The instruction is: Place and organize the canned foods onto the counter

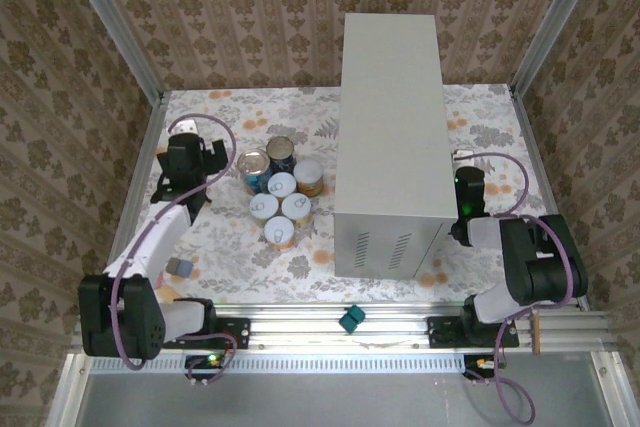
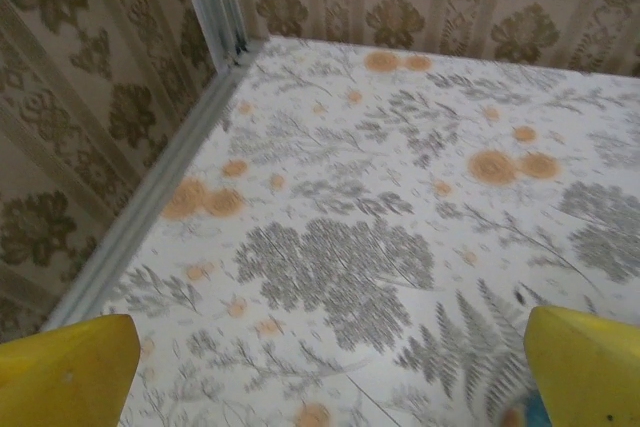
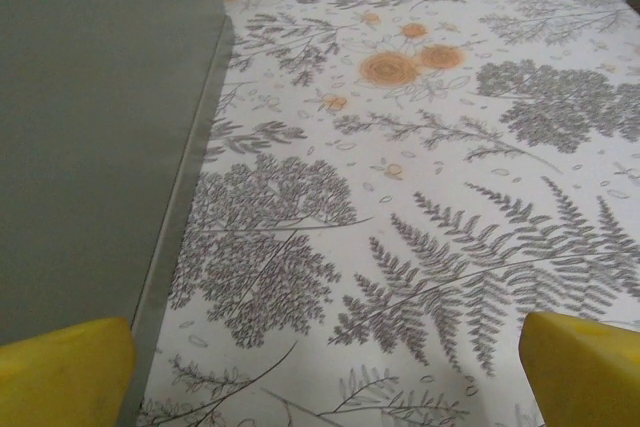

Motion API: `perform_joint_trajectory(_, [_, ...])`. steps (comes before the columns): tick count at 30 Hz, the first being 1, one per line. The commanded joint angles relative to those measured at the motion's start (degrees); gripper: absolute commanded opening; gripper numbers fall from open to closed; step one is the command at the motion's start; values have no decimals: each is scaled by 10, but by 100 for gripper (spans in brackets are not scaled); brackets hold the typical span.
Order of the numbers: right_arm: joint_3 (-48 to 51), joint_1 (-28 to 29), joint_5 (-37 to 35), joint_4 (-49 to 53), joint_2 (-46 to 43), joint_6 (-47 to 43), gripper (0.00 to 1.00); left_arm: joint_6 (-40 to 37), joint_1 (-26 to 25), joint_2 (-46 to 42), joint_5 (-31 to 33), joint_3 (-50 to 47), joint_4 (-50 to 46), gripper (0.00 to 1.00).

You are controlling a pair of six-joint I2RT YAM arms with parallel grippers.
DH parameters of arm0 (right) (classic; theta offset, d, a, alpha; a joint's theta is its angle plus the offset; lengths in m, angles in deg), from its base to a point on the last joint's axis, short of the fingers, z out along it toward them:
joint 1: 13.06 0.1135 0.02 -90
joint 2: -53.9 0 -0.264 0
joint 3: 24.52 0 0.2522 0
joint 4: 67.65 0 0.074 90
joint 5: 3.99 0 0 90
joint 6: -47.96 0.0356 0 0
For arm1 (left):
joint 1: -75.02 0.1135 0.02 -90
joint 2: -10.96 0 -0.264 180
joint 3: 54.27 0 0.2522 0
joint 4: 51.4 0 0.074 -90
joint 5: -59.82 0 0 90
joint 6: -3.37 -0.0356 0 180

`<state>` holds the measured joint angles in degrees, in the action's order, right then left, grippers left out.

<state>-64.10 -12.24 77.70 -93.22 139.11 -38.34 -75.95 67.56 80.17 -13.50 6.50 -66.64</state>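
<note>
The canned foods stand in a tight cluster on the floral floor, left of the counter. Two taller tins with blue labels are at the back, and several shorter white-lidded ones are in front. The counter is a tall grey box with vent slits on its near face, and its flat top is bare. My left gripper is open, left of the cans, over bare floor. My right gripper is open beside the counter's right wall, with nothing between its yellow fingers.
Wallpapered walls and aluminium posts close in the floor at the back and both sides. A small grey block lies by the left arm. A teal block sits on the front rail. A blurred blue-orange sliver shows by the left gripper's right finger.
</note>
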Motion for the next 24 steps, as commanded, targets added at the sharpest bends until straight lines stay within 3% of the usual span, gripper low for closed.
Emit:
perform_joint_trajectory(1, [-92, -10, -54, 181, -50, 44, 100, 52, -6, -13, -74, 45, -159, 100])
perform_joint_trajectory(5, [-181, -17, -77, 361, -129, 51, 100, 38, -15, 2, -154, 104, -250, 100])
perform_joint_trajectory(12, [-335, -22, -71, 629, -209, 106, 100, 2, -57, 66, -204, 210, -375, 100])
perform_joint_trajectory(17, [-413, -21, 0, 732, -254, 109, 100, -11, -104, 141, -169, 281, -445, 100])
perform_joint_trajectory(24, [-550, 9, 169, 859, -280, 59, 100, -12, -165, 192, -74, 318, -471, 100])
